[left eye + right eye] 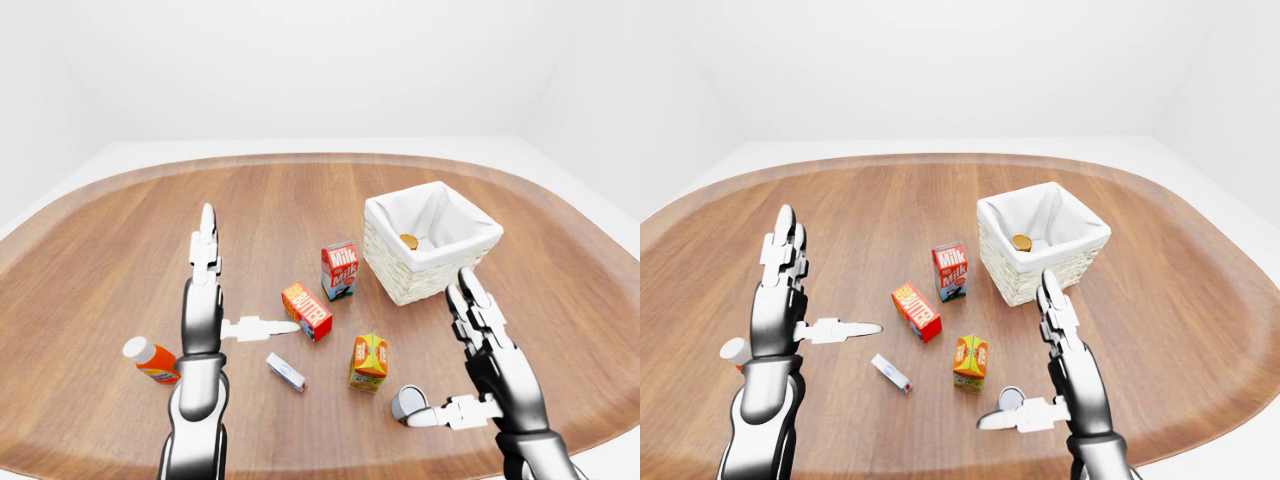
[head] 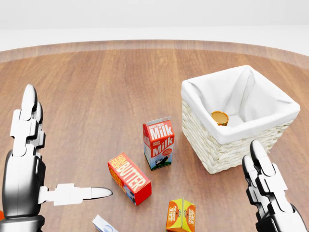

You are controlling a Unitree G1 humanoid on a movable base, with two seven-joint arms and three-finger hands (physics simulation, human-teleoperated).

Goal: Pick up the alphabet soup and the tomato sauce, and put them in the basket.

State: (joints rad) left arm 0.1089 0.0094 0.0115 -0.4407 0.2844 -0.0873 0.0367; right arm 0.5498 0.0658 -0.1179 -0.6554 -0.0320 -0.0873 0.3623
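Observation:
A white wicker basket (image 2: 227, 150) with a cloth lining stands at the right of the head view. One can (image 2: 219, 117) with an orange-brown top rests inside it. A second can (image 1: 407, 404) lies on its side on the wooden table, grey end toward me, close to the thumb of my right hand (image 1: 440, 350). I cannot read either label. That hand is open, fingers pointing up, below the basket in the left-eye view. My left hand (image 1: 245, 280) is open too, fingers upright and thumb pointing right toward the butter box (image 2: 129, 178).
A milk carton (image 2: 158, 143) stands left of the basket. An orange juice carton (image 1: 368, 361) and a small white-blue box (image 1: 285, 372) lie lower down. An orange bottle with a white cap (image 1: 152, 360) lies beside my left forearm. The table's rounded edge (image 1: 600, 425) runs near my right arm.

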